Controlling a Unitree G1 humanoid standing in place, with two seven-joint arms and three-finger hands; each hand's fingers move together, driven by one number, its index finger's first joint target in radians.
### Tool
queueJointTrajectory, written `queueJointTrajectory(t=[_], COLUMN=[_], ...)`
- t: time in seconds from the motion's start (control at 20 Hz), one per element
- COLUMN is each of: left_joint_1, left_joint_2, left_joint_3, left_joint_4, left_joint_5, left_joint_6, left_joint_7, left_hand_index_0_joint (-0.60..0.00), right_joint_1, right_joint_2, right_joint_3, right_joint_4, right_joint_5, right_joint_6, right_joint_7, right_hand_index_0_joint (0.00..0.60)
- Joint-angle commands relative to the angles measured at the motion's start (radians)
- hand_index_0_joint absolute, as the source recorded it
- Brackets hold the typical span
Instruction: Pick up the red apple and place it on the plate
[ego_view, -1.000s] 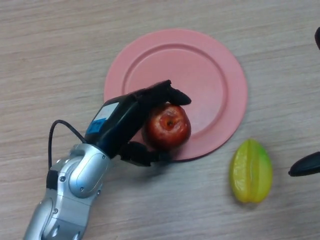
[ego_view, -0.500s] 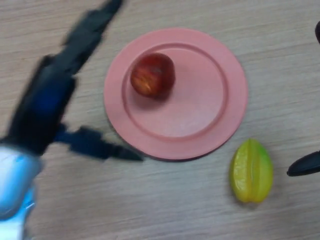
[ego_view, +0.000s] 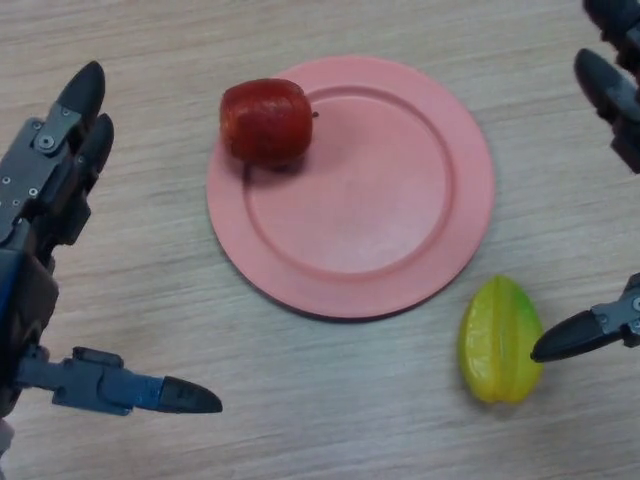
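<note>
The red apple (ego_view: 266, 121) lies on its side on the far left rim of the pink plate (ego_view: 400, 220), partly over the edge. My left hand (ego_view: 40, 210) is open at the view's left, fingers straight and thumb spread, well clear of the apple and holding nothing. My right hand (ego_view: 612, 85) shows at the right edge, fingers straight at the top right and its thumb lower in the view, by the yellow fruit but well above it, holding nothing.
A yellow-green star fruit (ego_view: 500, 340) lies on the wooden table (ego_view: 330, 410) just in front and right of the plate, with my right thumb tip well above its right side.
My left hand let go of the apple and drew back to the left. The apple moved from the plate's near left edge to its far left rim. My right hand came further into view.
</note>
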Motion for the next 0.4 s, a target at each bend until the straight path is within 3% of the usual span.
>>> queueJointTrajectory(t=[0.05, 0.4], left_joint_1=[-0.014, -0.010], left_joint_2=[0.026, 0.023], left_joint_3=[0.053, 0.078], left_joint_4=[-0.058, -0.063], left_joint_5=[-0.037, -0.058], left_joint_6=[-0.095, -0.078], left_joint_7=[0.016, 0.004], left_hand_index_0_joint=[0.000, 0.000], right_joint_1=[-0.025, -0.029], right_joint_2=[-0.013, -0.006], right_joint_3=[-0.034, -0.010], right_joint_4=[-0.057, -0.056], right_joint_5=[0.016, -0.001], right_joint_6=[-0.083, -0.080], right_joint_7=[-0.037, -0.030], right_hand_index_0_joint=[0.000, 0.000])
